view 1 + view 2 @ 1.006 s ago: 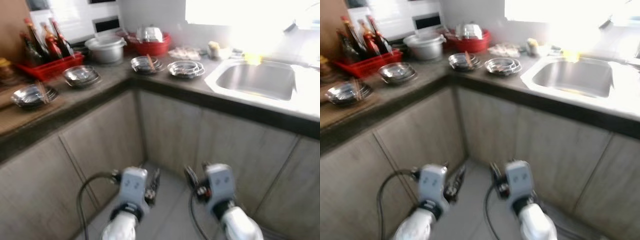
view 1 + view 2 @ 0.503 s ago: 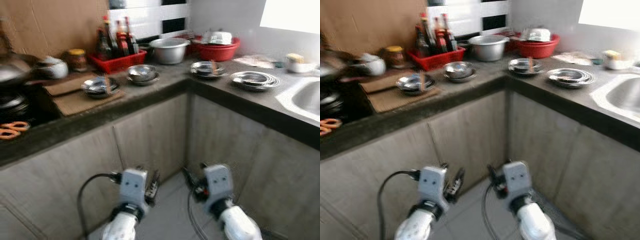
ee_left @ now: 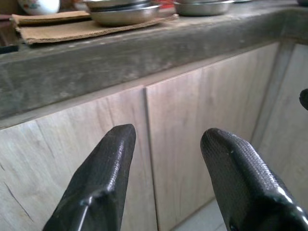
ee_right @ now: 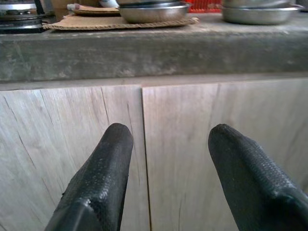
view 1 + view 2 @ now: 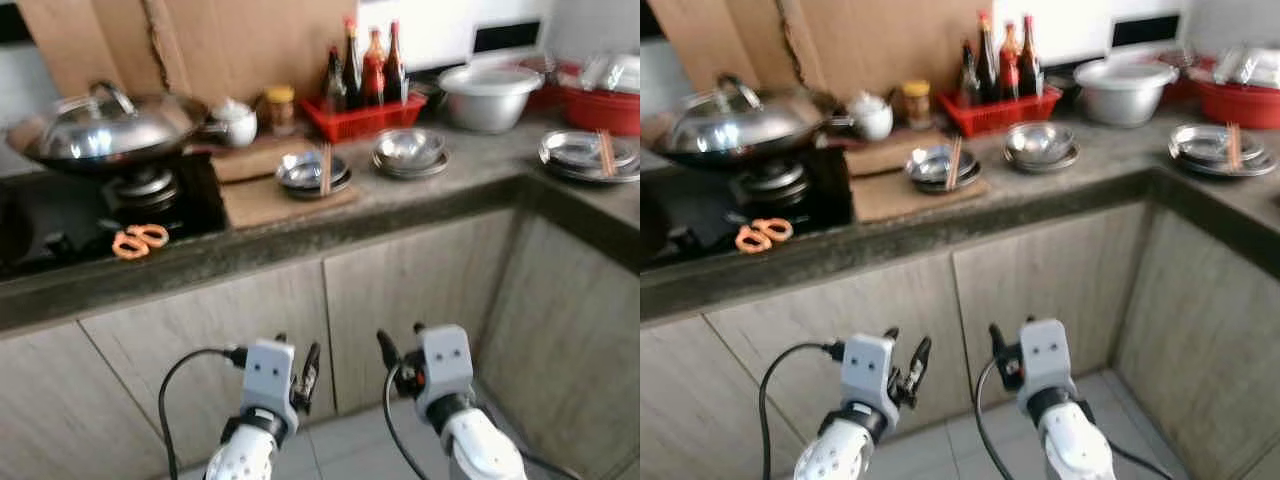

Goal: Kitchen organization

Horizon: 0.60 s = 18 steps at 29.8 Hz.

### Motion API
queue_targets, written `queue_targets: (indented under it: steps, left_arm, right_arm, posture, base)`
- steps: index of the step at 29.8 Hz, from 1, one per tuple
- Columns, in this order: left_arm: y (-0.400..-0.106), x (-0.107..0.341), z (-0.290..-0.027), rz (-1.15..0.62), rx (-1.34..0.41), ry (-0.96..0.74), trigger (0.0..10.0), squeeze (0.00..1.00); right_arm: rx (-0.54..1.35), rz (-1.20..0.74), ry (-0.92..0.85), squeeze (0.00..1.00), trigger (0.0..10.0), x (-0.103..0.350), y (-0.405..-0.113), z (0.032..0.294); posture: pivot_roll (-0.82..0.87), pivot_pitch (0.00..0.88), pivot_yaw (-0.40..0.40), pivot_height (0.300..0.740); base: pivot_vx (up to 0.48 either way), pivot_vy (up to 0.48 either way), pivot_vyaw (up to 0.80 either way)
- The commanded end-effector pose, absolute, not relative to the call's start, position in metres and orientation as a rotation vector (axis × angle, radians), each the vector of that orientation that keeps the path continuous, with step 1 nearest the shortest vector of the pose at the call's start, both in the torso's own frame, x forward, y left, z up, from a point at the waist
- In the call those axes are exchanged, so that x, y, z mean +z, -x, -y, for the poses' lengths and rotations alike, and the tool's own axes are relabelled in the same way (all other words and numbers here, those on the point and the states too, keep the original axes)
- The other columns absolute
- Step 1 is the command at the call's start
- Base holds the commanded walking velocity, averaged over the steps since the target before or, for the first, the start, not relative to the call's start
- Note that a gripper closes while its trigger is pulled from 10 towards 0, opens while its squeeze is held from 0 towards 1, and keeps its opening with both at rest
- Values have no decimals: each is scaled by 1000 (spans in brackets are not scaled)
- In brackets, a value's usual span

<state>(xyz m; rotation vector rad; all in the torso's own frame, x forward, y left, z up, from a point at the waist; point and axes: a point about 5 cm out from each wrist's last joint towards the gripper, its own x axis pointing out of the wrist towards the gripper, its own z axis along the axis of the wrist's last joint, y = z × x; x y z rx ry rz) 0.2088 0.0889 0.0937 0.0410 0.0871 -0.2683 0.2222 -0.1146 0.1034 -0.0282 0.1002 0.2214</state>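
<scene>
Left gripper (image 3: 166, 137) and right gripper (image 4: 168, 134) hung low facing cabinet doors (image 5: 400, 290), fingers apart; steel bowls (image 5: 312, 172) at 12 o'clock on countertop (image 5: 300, 225).

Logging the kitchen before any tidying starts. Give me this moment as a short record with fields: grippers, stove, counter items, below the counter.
left gripper: open, empty, held low before the cabinet doors
right gripper: open, empty, held low beside it
stove: lidded wok on the burner; orange scissors at the stove's front
counter items: steel bowls with chopsticks on a brown mat; stacked steel bowls; red basket of bottles; metal pot; white teapot
below the counter: closed wooden cabinet doors
</scene>
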Motion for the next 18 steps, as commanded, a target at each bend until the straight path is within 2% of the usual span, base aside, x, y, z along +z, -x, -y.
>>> queue_targets:
  steps: [1, 18]
  left_arm:
    - [-210, 96, -94, -79, -256, -59, 10000, 0]
    - [-211, 96, -95, -75, -265, -64, 10000, 0]
  right_arm:
    - [235, -78, 12, 0, 10000, 107, -224, 108]
    - [194, -55, 10, 0, 10000, 111, -230, 112]
  posture:
    - [34, 0, 2, 740]
    - [32, 0, 3, 740]
  base:
    - [292, 0, 0]
    - [301, 0, 0]
